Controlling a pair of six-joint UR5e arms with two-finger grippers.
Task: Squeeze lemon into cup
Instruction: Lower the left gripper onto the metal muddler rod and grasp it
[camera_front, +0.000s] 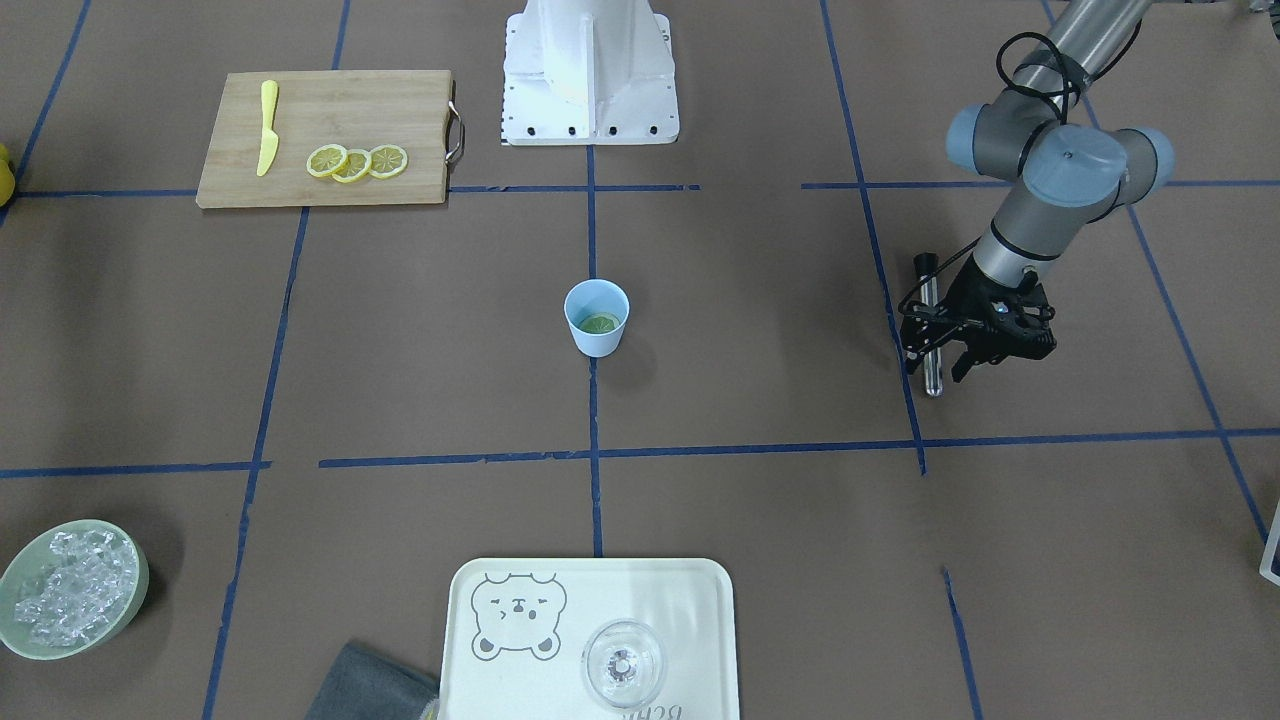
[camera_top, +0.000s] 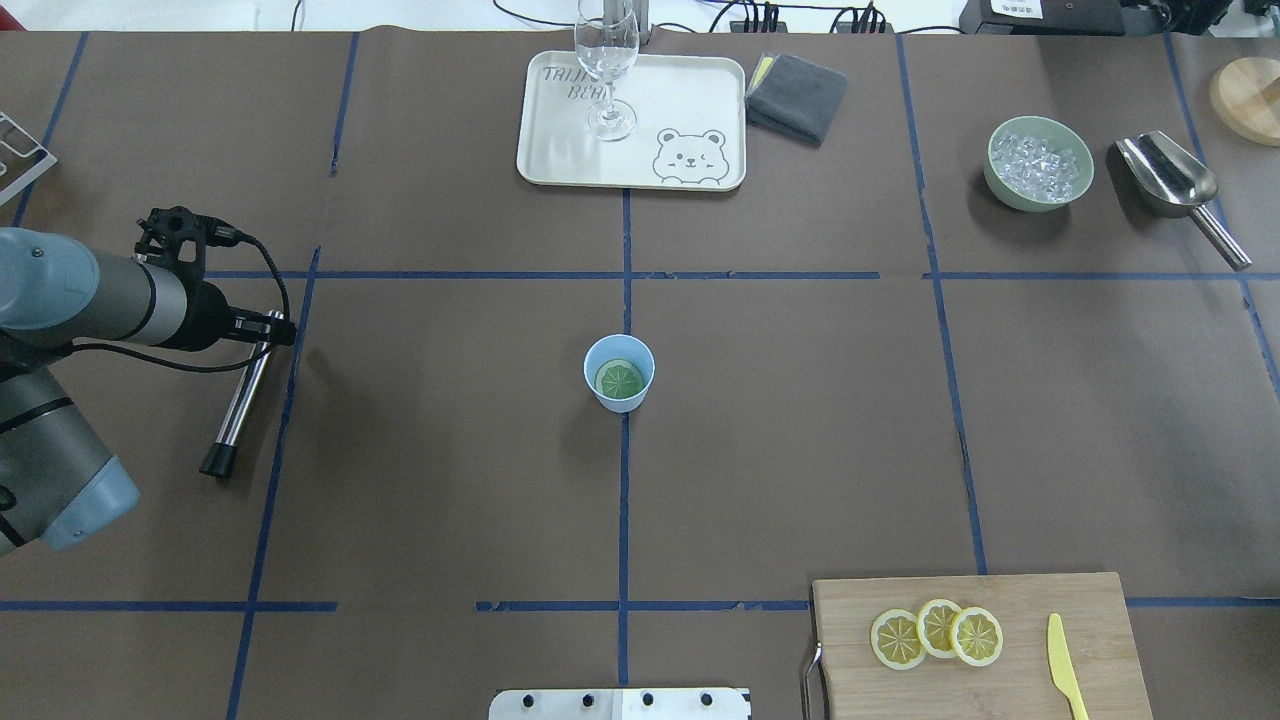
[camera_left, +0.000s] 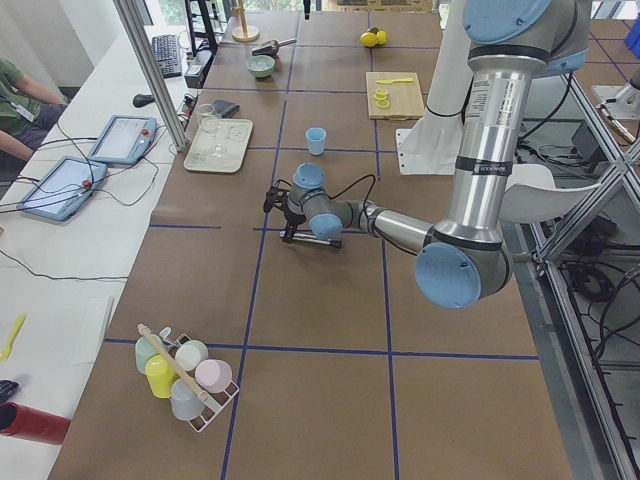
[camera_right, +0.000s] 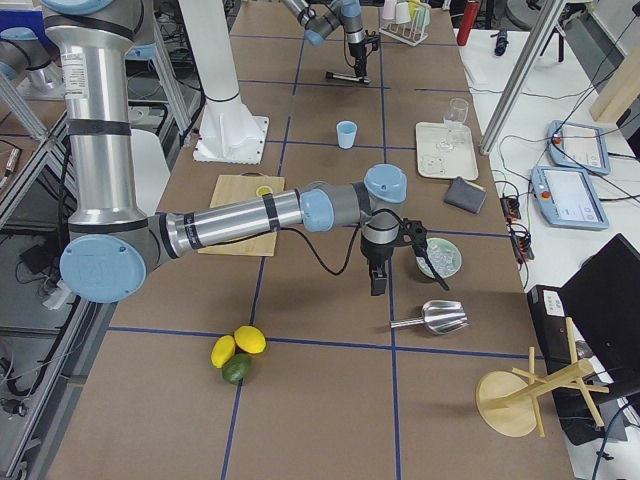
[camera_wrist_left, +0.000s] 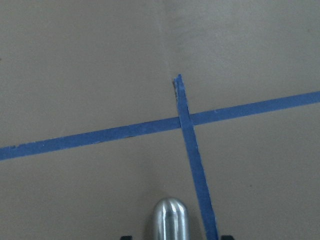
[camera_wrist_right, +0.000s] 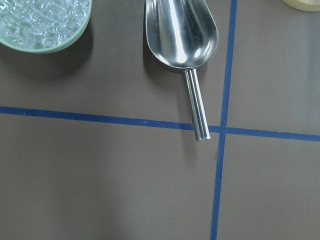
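Well, lemon (camera_top: 620, 379) lies face-up in cup (camera_top: 620, 404).

Bright, even light with soft shadows. Glare streaks the steel scoop (camera_wrist_right: 181, 30) near the right claw (camera_right: 377, 286). The steel rod (camera_wrist_left: 169, 220) at the left claw (camera_front: 975, 368) looks sharp.

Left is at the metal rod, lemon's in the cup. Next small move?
Probably close the left gripper, still open around the metal rod, to grip it. The lemon lies flat inside the cup at the table's centre, while the rod sits far out on the left.
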